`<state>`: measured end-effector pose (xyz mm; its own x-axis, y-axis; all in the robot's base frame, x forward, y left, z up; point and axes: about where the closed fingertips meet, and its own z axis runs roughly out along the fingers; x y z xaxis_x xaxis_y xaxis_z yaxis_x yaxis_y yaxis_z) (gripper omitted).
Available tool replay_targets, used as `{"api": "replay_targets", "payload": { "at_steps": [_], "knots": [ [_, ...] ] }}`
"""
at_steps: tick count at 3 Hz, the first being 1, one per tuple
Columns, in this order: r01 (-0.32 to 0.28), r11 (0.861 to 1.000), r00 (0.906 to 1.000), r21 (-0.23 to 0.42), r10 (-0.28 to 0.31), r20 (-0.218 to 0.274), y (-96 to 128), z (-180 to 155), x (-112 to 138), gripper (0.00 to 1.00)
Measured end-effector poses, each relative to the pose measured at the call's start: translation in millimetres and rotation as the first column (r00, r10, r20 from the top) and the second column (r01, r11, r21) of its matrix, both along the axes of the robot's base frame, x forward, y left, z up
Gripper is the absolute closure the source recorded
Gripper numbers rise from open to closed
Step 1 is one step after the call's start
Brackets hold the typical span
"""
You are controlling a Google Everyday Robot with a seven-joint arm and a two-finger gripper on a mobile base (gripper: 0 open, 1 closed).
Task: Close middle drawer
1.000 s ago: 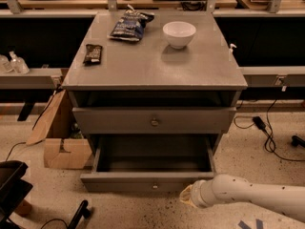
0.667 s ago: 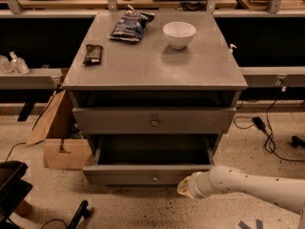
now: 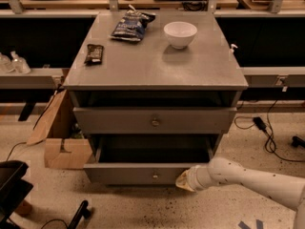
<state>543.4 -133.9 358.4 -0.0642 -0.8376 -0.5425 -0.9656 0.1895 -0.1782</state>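
The grey cabinet [image 3: 155, 66] has a wide drawer front [image 3: 200, 120] with a knob under its top. Below it the middle drawer [image 3: 124, 173] stands part-way open, a deep grey tray with a narrow front and a small round knob [image 3: 155, 176]. My gripper [image 3: 184, 181], at the end of the white arm [image 3: 248, 178] that comes in from the lower right, sits against the right end of that drawer's front. The lowest drawer is hidden under the open one.
On the cabinet top lie a white bowl [image 3: 180, 34], a dark snack bag [image 3: 131, 25] and a dark bar [image 3: 94, 53]. A cardboard box [image 3: 64, 149] stands left of the cabinet. Cables [image 3: 267, 132] lie on the floor at the right. A black chair base [image 3: 14, 190] is at the lower left.
The gripper has moved left and in towards the cabinet, against the drawer front. The middle drawer has slid further in and sticks out less than before.
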Motion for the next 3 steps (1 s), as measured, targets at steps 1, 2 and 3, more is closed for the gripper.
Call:
{"api": "replay_targets", "payload": {
  "at_steps": [1,2,3],
  "knots": [
    [-0.001,1.0,1.0,0.0,0.001,0.003,-0.4,0.6,-1.0,1.0],
    [-0.01,1.0,0.9994,0.002,0.01,0.032,-4.8,9.9,29.3,1.0],
    [-0.011,1.0,0.9994,0.001,0.011,0.033,-5.2,10.4,29.2,1.0]
  ]
}}
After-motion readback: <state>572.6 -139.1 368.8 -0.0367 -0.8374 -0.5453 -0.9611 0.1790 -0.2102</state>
